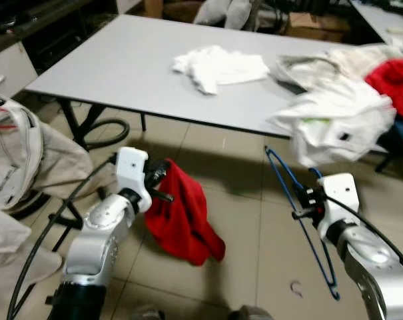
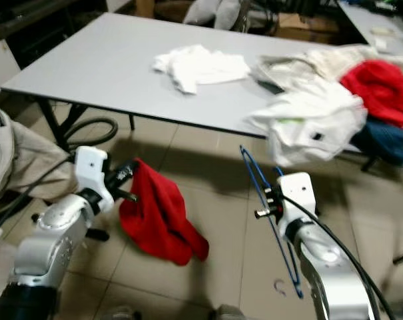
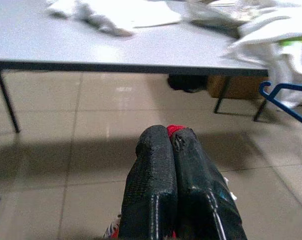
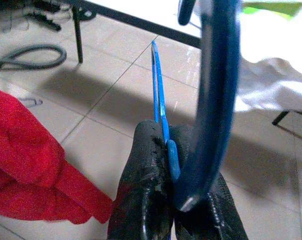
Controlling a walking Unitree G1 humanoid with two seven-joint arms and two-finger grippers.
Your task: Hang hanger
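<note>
Hanger (image 1: pixel 301 213), blue, clamped between right gripper (image 4: pixel 165 145) fingers, held above tile floor (image 1: pixel 254 240) before the table (image 1: pixel 121 67). Left gripper (image 3: pixel 171 142) pinched tight on red garment (image 1: pixel 184 217), which hangs down.

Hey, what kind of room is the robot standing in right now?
Probably a workroom or laundry-sorting space, not a tidy living room: a grey folding table piled with loose clothes, a tiled floor, and cardboard boxes behind.
</note>
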